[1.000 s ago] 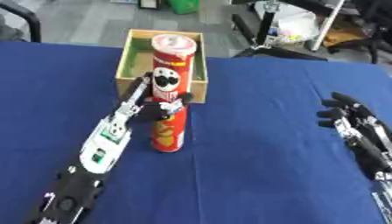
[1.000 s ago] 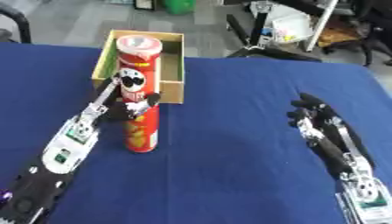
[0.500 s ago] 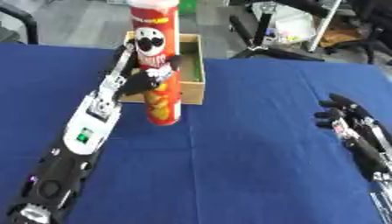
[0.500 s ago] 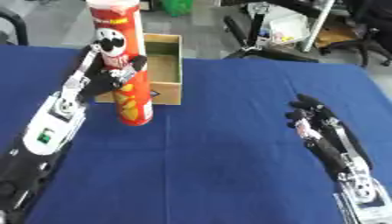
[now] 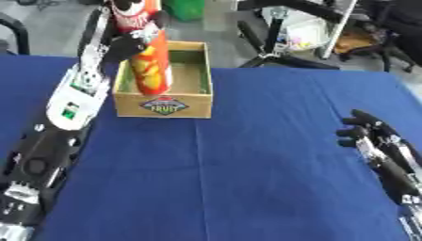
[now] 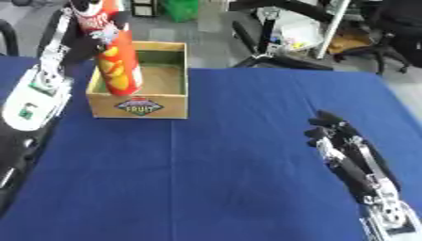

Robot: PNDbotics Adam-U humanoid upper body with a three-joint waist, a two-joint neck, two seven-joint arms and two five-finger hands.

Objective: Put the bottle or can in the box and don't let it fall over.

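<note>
A tall red chip can [image 5: 150,59] hangs upright over the left part of the wooden box [image 5: 166,104], its base at about rim height. My left hand [image 5: 124,40] is shut on the can's upper half, the arm rising along the table's left side. The can's top runs out of the picture. My right hand [image 6: 338,141] hovers open above the blue table at the right, fingers pointing away from me.
The blue cloth table [image 5: 247,179] spreads wide between the box and my right hand. Beyond the far edge stand office chairs [image 5: 272,28] and a green bin [image 5: 185,8] on the floor.
My left hand has carried the can up and away from me, from the table in front of the box to above the box. The camera view has shifted. The right hand stays put.
</note>
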